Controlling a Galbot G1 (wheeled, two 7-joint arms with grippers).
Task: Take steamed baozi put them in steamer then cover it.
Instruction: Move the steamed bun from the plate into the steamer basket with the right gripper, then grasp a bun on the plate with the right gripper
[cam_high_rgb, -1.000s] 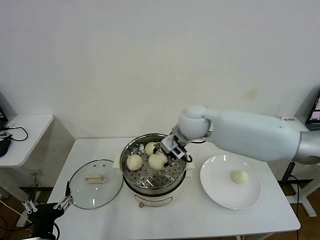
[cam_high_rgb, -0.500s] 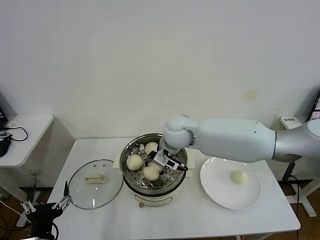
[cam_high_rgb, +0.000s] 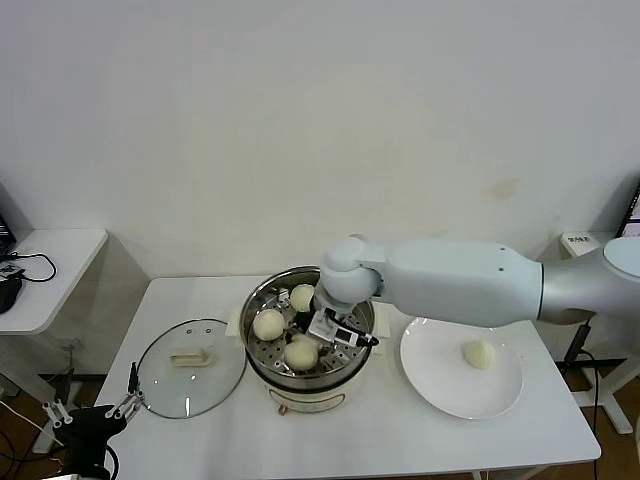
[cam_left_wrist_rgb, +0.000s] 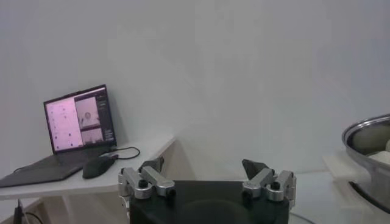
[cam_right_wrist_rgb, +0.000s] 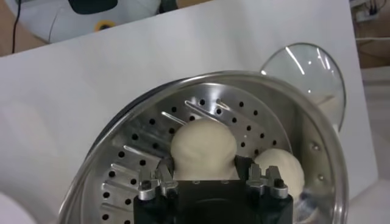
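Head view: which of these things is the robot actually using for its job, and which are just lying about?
In use: three baozi in the steamer, one in the right gripper; a fourth bun on the plate; glass cover.
Lying about: laptop, mouse, side table.

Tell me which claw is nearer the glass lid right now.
Left. The left claw sits just off the lid's near-left rim, above table level. The right claw is inside the steamer, around a bun.

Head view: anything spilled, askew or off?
Nothing stands out. Three baozi sit in the steamer, the right gripper around the front one. The fourth baozi waits on the plate; the cover lies flat on the table.
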